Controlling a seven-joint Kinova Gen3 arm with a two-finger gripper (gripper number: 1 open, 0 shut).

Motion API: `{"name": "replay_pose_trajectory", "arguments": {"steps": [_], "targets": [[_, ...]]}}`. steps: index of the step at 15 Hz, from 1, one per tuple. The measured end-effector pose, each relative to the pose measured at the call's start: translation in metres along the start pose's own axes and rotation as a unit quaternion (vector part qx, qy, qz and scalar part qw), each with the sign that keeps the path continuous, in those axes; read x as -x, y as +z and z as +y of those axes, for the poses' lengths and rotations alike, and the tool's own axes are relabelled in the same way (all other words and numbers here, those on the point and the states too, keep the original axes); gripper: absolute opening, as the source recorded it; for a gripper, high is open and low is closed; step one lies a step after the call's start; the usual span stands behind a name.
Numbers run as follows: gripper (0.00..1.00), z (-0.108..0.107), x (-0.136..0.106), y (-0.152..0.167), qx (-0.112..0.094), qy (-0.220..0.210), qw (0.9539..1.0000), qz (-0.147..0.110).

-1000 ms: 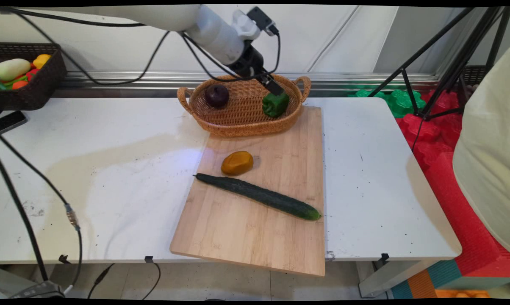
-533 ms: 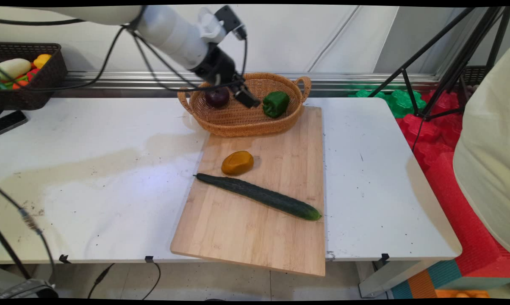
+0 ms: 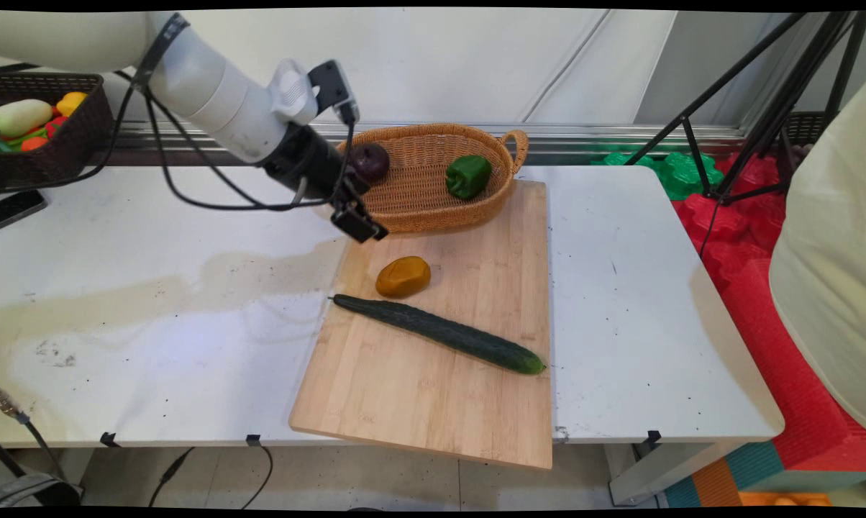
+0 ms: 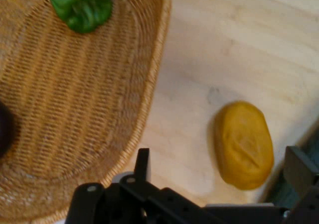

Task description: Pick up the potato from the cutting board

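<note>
The gripper hangs with fingers spread and empty over the wooden cutting board, at the wicker basket's near-left rim. The yellow-brown potato lies at its 5 o'clock (nearest thing, not touched), with the long cucumber just beyond. In the basket, the green pepper sits at 3 o'clock, the dark purple onion at 9.

One wicker basket sits at the far end of one wooden cutting board. In the basket lie one green pepper and one dark purple onion. On the board lie one yellow-brown potato and one cucumber. One dark basket of mixed vegetables stands at the far left.
</note>
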Motion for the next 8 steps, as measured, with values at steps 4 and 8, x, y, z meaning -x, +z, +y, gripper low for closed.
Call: {"name": "replay_pose_trajectory", "arguments": {"steps": [4, 8], "targets": [[1.00, 0.013, 0.013, 0.005, 0.012, 0.007, 0.9998, -0.015], [1.00, 0.022, 0.013, 0.026, 0.020, 0.009, 0.9994, -0.027]]}}
